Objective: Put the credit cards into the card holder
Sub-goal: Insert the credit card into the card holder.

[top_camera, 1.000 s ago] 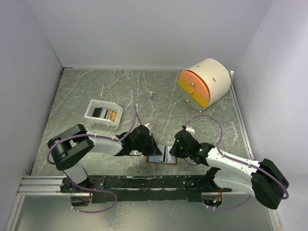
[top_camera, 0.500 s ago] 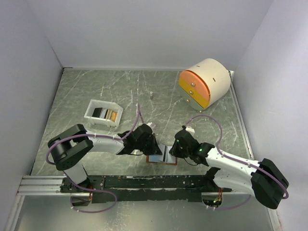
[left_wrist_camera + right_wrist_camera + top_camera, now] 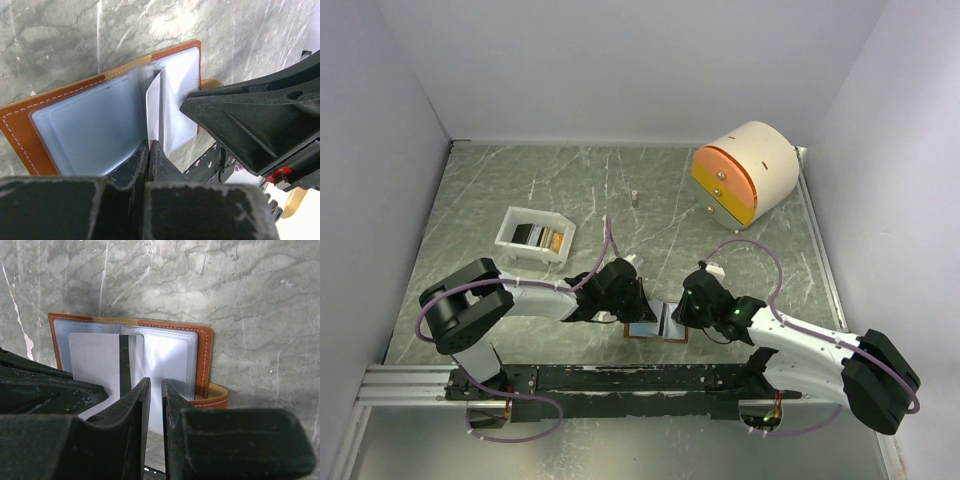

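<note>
Now: open card holder [image 3: 655, 329] at the tabletop's [image 3: 520, 180] near edge.
Overhead, a white tray [image 3: 506, 228] near the left edge holds cards [image 3: 542, 238]; a round drawer unit [image 3: 745, 172] fills the far right corner — green marbled top, pale walls [image 3: 620, 60]. Left wrist: left gripper [image 3: 149, 145] clamped on a silver-grey card [image 3: 156, 102] over the pockets [image 3: 90, 125]. Right wrist: right gripper [image 3: 155, 386] nearly closed at the holder's edge — gripping it or not, I cannot tell.

The card holder [image 3: 655, 331] lies open on the table [image 3: 520, 180] at near centre, between the left gripper [image 3: 634, 306] on its left and the right gripper [image 3: 676, 316] on its right. A card [image 3: 155, 107] stands in its fold, pinched by the left gripper. A tray [image 3: 510, 228] sits further back on the left, and a drawer unit [image 3: 745, 172] sits far right.
</note>
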`<state>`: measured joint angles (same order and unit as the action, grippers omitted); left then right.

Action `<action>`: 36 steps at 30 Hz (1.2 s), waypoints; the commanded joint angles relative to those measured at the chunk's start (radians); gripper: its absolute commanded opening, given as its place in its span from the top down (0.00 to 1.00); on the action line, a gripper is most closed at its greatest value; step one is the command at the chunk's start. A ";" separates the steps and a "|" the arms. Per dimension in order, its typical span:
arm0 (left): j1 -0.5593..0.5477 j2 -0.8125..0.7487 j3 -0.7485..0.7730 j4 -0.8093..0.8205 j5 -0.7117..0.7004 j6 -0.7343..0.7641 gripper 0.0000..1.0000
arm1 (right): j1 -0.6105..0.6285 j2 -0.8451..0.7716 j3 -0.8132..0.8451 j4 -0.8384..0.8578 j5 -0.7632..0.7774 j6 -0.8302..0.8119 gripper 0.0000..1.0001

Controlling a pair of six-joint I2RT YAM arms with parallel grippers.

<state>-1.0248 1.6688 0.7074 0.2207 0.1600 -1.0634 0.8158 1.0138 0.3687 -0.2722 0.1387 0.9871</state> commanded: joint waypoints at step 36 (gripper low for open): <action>-0.003 -0.002 -0.110 0.052 -0.086 -0.039 0.93 | 0.002 -0.060 0.017 -0.162 0.062 0.005 0.74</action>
<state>-1.0248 1.6432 0.6331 0.3145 0.1356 -1.1160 0.8158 0.9611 0.3904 -0.4286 0.1753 0.9871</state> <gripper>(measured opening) 0.075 0.262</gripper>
